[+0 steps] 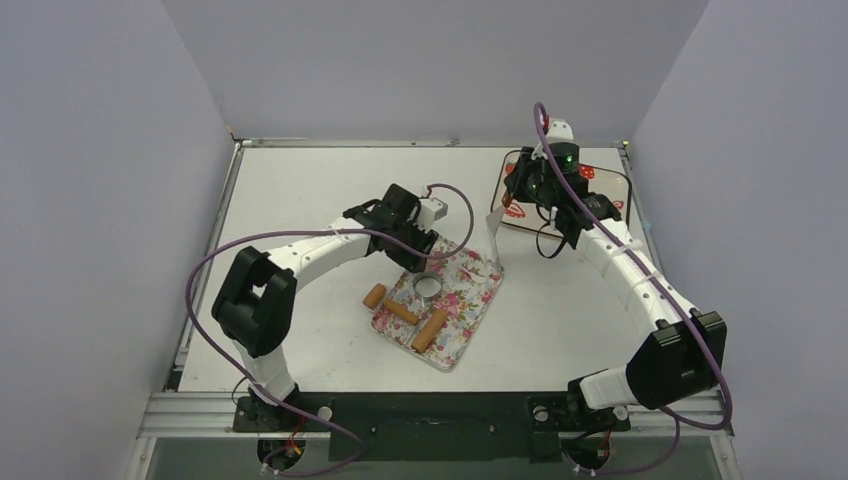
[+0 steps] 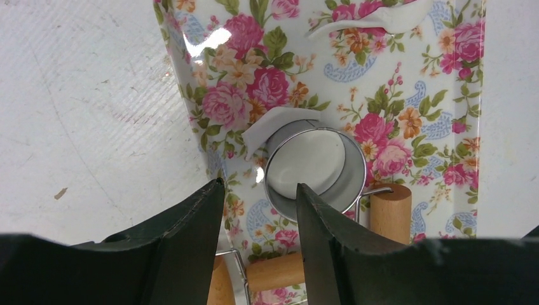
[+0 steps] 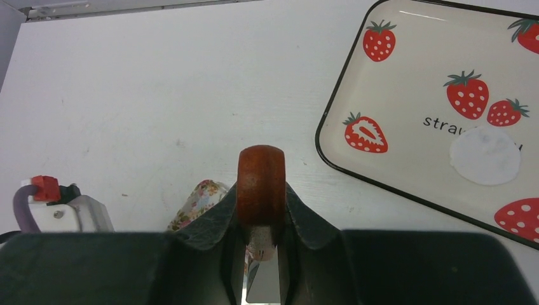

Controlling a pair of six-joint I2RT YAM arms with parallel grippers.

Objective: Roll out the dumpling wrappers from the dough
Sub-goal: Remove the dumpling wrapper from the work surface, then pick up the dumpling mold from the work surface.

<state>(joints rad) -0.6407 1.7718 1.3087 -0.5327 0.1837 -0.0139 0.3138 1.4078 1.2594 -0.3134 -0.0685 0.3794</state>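
A silver ring [image 2: 316, 168] stands on the floral tray [image 2: 407, 82] with flat white dough [image 2: 305, 159] inside it. A thin dough flap [image 2: 279, 124] pokes out beside the ring, and a dough strip [image 2: 381, 24] lies at the tray's far end. My left gripper [image 2: 257, 187] is open and empty, just short of the ring [image 1: 428, 288]. A round wrapper [image 3: 485, 155] lies on the strawberry tray [image 3: 407, 70]. My right gripper [image 3: 260, 203] is shut on the spatula's red handle [image 3: 260, 178], with its blade [image 1: 493, 235] hanging by the floral tray's far corner.
The wooden roller [image 1: 430, 328] with its wire frame lies across the floral tray's near end [image 2: 389, 213]. The strawberry tray [image 1: 610, 185] sits at the back right. Walls enclose the table on three sides.
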